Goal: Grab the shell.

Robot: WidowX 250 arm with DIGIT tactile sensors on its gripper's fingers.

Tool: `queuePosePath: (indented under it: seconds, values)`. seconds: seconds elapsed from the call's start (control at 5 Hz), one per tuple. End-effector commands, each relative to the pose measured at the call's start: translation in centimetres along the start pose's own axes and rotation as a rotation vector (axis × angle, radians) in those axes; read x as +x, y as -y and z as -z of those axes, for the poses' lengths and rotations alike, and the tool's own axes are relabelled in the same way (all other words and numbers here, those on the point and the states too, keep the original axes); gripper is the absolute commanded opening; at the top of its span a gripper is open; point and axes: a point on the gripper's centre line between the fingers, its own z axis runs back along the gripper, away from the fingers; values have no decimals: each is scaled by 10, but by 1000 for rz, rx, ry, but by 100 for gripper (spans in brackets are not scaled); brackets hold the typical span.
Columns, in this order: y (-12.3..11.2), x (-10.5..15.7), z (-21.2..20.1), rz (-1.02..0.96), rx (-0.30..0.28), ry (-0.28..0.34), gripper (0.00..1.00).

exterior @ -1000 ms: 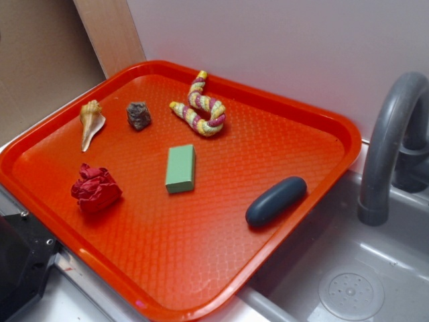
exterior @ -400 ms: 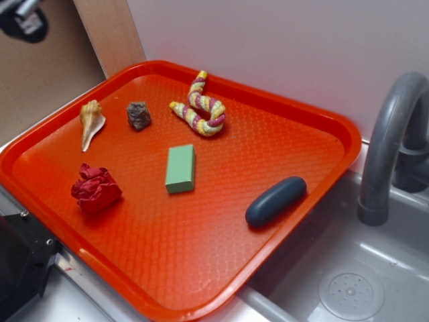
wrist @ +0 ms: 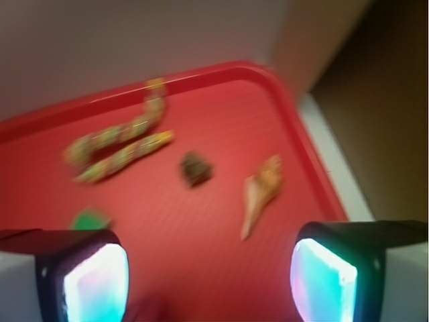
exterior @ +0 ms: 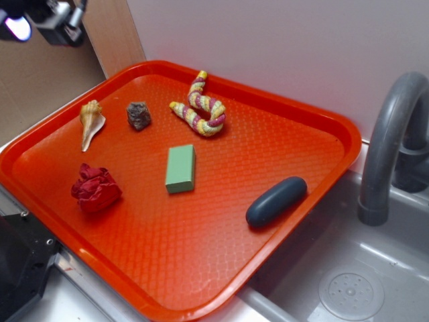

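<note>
We see a pale wall behind an orange-red tray (exterior: 295, 121) that sits beside a grey sink (exterior: 348, 282) with a curved grey faucet (exterior: 389, 134) at the right. A strip of brown board (exterior: 110, 33) stands at the tray's far left corner.

The shell (exterior: 90, 121) lies on the tray near its left rim, ridged top toward the back and pale pointed tail toward the front. Just to its right, apart from it, sits a dark lumpy rock (exterior: 139, 115). Further right along the back lies a yellow-and-pink knitted twist (exterior: 201, 107). A green block (exterior: 181, 168) lies near the middle of the tray, a crumpled red cloth (exterior: 95, 188) sits in front of the shell, and a dark blue oval piece (exterior: 275, 200) rests near the tray's right edge.

The gripper (exterior: 43, 20) hangs in the upper left corner of the exterior view, above and behind the tray's left side, well apart from the shell. In the blurred wrist view, we see the gripper (wrist: 208, 282) with its 2 fingers (wrist: 94, 282) spread wide at the bottom corners, nothing between them. There the shell (wrist: 261, 191) shows ahead, nearer the right finger, with the rock (wrist: 196, 168) to its left and the twist (wrist: 120, 144) beyond.
</note>
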Motion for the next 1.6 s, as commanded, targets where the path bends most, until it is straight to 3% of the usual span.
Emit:
queuePosePath:
  seconds: [0.0, 0.4, 0.6, 0.8, 1.0, 1.2, 1.4]
  values:
    - [-39, 10, 53, -33, 55, 33, 100]
    - [-51, 14, 118, -24, 49, -29, 100]
    - [-45, 10, 132, -2, 51, -41, 100]
    - [-33, 2, 139, 70, 31, -29, 0]
    - [-29, 0, 133, 121, 3, -21, 0]
    - [-23, 0, 116, 177, -10, 27, 0]
    - [-11, 9, 85, 269, 65, -2, 0]
